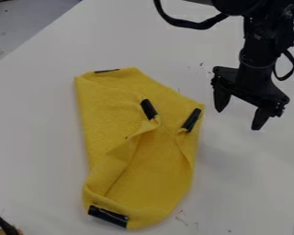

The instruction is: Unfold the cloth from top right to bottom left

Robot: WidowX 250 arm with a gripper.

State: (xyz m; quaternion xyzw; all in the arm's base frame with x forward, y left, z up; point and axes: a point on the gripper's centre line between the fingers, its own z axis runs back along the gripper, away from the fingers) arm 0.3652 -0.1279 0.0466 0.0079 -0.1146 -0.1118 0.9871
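Observation:
The black gripper (240,120) hangs over the table at the upper right, to the right of the cloth and apart from it. Its two fingers are spread wide, with nothing between them. A yellow cloth (152,170) lies on the white table (33,133), partly folded over itself, with raised creases through its middle and lower left. Black clips or tape pieces sit on it: one at the centre (149,109), one near the right edge (191,120), one at the bottom left (108,216) and a thin one at the top edge (106,71).
At the bottom left corner is a dark object with an orange part (3,225). The table's edge runs diagonally across the upper left, with grey floor (26,20) beyond. A black cable (189,24) loops from the arm at the top.

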